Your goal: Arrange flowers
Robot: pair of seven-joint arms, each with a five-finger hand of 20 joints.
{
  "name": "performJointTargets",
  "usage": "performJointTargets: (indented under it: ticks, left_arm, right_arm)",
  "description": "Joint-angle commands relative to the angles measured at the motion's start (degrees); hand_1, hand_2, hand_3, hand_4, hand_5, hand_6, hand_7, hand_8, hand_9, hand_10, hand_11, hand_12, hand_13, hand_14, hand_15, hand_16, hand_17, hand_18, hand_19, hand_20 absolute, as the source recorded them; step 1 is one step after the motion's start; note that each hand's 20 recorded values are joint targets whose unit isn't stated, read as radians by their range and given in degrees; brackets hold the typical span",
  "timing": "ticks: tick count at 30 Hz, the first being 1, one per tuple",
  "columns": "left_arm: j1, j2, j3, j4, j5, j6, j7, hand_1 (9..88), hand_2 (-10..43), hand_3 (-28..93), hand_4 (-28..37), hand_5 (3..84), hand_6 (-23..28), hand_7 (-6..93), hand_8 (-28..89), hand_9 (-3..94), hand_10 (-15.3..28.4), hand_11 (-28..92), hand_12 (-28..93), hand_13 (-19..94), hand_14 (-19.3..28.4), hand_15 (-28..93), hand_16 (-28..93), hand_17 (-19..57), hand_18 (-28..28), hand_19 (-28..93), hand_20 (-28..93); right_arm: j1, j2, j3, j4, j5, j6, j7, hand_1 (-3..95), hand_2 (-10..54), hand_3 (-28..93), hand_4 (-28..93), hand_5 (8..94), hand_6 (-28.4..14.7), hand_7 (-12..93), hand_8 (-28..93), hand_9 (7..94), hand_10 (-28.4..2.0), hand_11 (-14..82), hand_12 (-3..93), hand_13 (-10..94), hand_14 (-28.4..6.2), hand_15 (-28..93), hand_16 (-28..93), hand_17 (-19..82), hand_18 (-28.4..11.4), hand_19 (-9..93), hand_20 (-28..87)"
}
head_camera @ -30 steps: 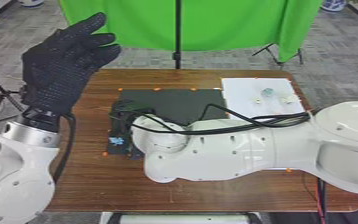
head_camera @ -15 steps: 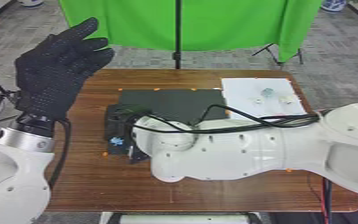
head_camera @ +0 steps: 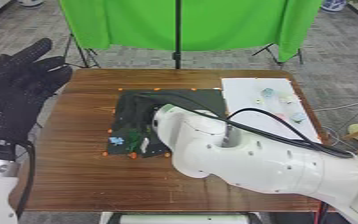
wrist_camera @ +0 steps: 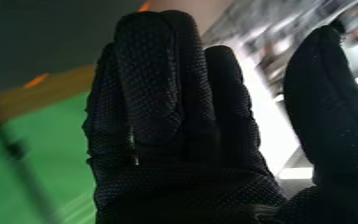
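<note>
My black fabric-gloved right hand is released, fingers partly curled, at the dark square mat; small blue ruffled flower near the mat's near-left corner, facing unclear; green leafy sprig beside it. Sprig's long axis: roughly near-to-far.

The flower is blue, the mat black, the table brown.

From here I see room down the desk's left side, beside the left robot hand; the white right arm and black cables bar the near right.
</note>
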Motion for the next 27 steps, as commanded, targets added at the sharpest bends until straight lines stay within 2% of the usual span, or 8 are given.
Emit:
performJointTargets:
  ticks: [1,2,3,6,7,14,21,27]
  left_arm:
    - [5.48,-1.56,0.93,-0.09,-0.22,1.21,-0.50,22.1,8.1,77,-22.5,41.0,12.4,12.7,-8,34.4,22.8,32,11,24,28.4,55,-11,-6.8,28.4,68,0]
    - [5.34,-1.85,0.89,0.06,-0.10,0.76,-1.12,22.1,8.1,77,-22.5,41.0,12.4,12.7,-8,34.4,22.8,32,11,24,28.4,55,-11,-6.8,28.4,68,0]
    - [5.96,-1.75,0.89,0.00,-0.21,1.16,-0.28,22.1,8.1,77,-22.4,41.0,12.4,12.7,-8,34.3,22.8,32,11,24,28.4,55,-11,-6.8,28.4,68,0]
    - [4.66,-2.57,2.43,0.50,-0.13,0.83,-0.97,22.1,8.1,77,-22.4,40.9,12.4,12.7,-8,34.2,22.8,32,11,24,28.4,55,-11,-6.8,28.4,69,0]
    - [4.26,-2.20,2.70,0.76,-0.06,0.33,-1.10,22.1,8.1,77,-22.4,40.9,12.4,12.7,-8,34.2,22.8,32,11,24,28.4,55,-11,-6.8,28.4,69,0]
    - [3.67,-2.50,3.19,1.03,0.36,0.43,-1.35,22.1,8.1,77,-22.4,40.9,12.4,12.7,-8,34.4,22.9,32,11,24,28.4,55,-11,-6.9,28.4,69,-1]
    - [3.40,-1.81,4.21,1.17,0.23,0.86,-0.49,22.1,8.1,77,-22.4,40.9,12.4,12.8,-8,34.3,22.7,32,11,24,28.4,55,-11,-6.9,28.4,69,-1]
    - [2.72,-1.92,4.96,1.30,0.78,0.51,-0.79,22.1,8.1,77,-22.4,41.0,12.4,12.9,-8,34.5,22.8,32,11,24,28.4,55,-11,-6.9,28.4,69,-1]
  right_arm:
    - [-16.02,10.23,16.70,-3.76,-13.10,5.78,14.12,32.9,-5.5,74,-28,55.9,-0.7,14,-12,71.9,-15.6,19.3,13.6,73,-9.6,62,13,28,-20.3,85,9]
    - [-17.38,10.13,17.13,-3.62,-17.59,7.65,18.66,32.9,-5.4,74,-28,55.9,-1.0,14,-12,72.2,-16.0,18.9,13.4,74,-9.9,62,13,29,-21.0,85,9]
    - [-19.33,8.97,19.14,-2.98,-20.95,8.13,21.49,33.0,-5.2,74,-28,56.4,-1.7,13,-12,74.4,-16.7,18.4,13.2,76,-10.2,60,13,31,-21.8,86,7]
    - [-26.68,7.38,27.63,-4.11,-23.08,10.14,25.94,33.5,-5.0,72,-28,58.2,-4.0,11,-11,80.5,-17.3,17.8,13.4,82,-9.4,57,14,36,-23.0,92,-6]
    - [-28.16,7.93,28.86,-4.13,-24.50,11.26,27.07,33.5,-5.0,72,-27,58.4,-4.3,11,-11,81.9,-17.2,17.8,13.6,84,-9.2,57,14,38,-22.9,93,-7]
    - [-34.22,11.34,36.25,-3.19,-25.18,12.25,30.83,34.2,-5.3,70,-26,54.1,-5.6,10,-11,84.4,-17.3,18.1,13.8,87,-8.7,55,15,42,-22.8,93,-9]
    - [-32.92,16.86,36.01,-0.54,-23.00,11.51,31.66,35.2,-6.2,70,-25,49.9,-5.6,9,-11,85.0,-17.5,18.0,13.6,88,-8.4,54,15,43,-22.6,93,-11]
    - [-31.78,20.35,34.22,1.14,-23.89,10.54,32.37,36.3,-6.8,70,-25,48.4,-5.8,9,-10,84.9,-17.8,17.9,13.4,89,-7.9,54,15,44,-22.4,93,-12]
